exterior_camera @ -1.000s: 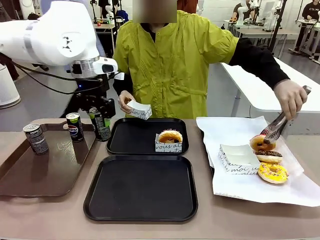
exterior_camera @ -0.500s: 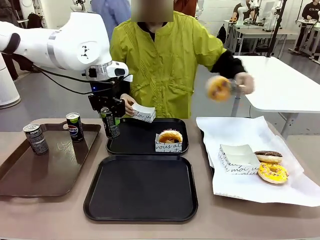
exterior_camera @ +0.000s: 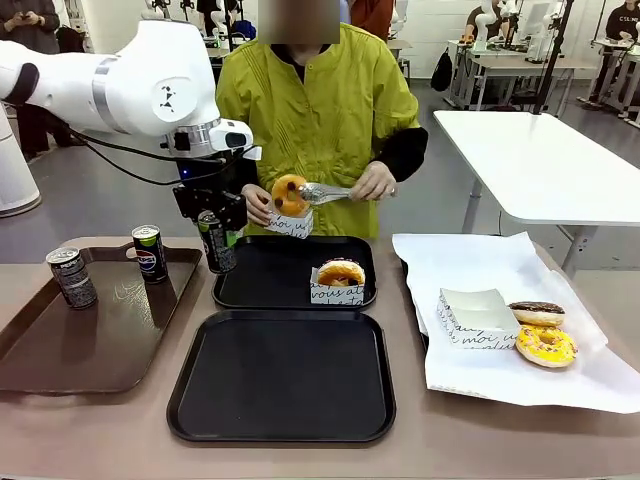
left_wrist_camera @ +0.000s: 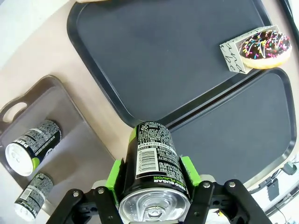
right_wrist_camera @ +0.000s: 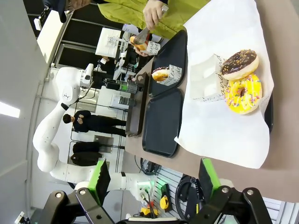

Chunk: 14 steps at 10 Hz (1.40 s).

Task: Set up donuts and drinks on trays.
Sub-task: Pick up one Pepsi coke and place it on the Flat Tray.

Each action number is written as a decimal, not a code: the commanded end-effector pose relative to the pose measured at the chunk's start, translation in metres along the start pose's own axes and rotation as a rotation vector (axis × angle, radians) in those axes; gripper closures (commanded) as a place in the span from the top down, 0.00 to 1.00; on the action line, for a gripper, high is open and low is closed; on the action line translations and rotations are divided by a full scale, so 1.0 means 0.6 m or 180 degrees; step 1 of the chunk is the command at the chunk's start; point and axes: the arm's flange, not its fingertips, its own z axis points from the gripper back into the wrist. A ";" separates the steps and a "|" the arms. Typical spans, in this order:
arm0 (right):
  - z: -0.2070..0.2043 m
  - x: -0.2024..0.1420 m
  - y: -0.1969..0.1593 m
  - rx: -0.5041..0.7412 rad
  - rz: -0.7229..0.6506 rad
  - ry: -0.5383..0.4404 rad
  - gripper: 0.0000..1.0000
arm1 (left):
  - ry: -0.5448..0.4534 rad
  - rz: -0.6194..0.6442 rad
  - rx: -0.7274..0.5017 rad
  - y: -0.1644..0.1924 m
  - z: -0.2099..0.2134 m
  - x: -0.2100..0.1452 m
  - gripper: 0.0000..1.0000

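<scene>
Green-padded jaws of the left gripper [exterior_camera: 214, 228] clamped on the sides of a slim dark can [exterior_camera: 217, 245], upright, silver top toward the wrist camera, at the left rim of the far black tray [exterior_camera: 262, 275] and just beside the brown tray [exterior_camera: 95, 335]; hard to tell whether the base touches anything. On the brown tray, a second can [exterior_camera: 149, 253] near the back edge and a third can [exterior_camera: 72, 277] to its left, both standing. Toward the right of the far black tray, a boxed donut [exterior_camera: 340, 272] with chocolate glaze and sprinkles, in white paper with black script. Just in front, edge to edge with it, the near black tray [exterior_camera: 283, 375]. Across the table, a person in a yellow-green top: one hand [exterior_camera: 373, 182] gripping metal tongs [exterior_camera: 325, 190] closed on a golden donut [exterior_camera: 289, 194], right above a small white box [exterior_camera: 290, 225] held in the other hand [exterior_camera: 253, 205]. At the right, white paper [exterior_camera: 500, 262] spread on the table, bearing an open white box [exterior_camera: 478, 318], a chocolate-glazed donut [exterior_camera: 537, 313] and, touching it, a yellow-glazed donut [exterior_camera: 545, 346]. Right gripper [right_wrist_camera: 154, 179] seen from its own wrist camera, jaws wide apart, well away from the paper and the donuts.
</scene>
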 end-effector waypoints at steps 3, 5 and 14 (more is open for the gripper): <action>0.001 0.002 -0.001 0.0056 0.0043 -0.0026 1.00 | 0.0017 -0.0011 -0.0007 -0.003 -0.006 0.001 0.59; 0.001 0.002 -0.001 0.0056 0.0043 -0.0026 1.00 | 0.0260 -0.0121 0.0112 0.023 0.028 -0.121 0.59; 0.001 0.002 -0.001 0.0056 0.0043 -0.0026 1.00 | -0.0089 -0.0189 0.0121 0.084 0.130 -0.382 0.59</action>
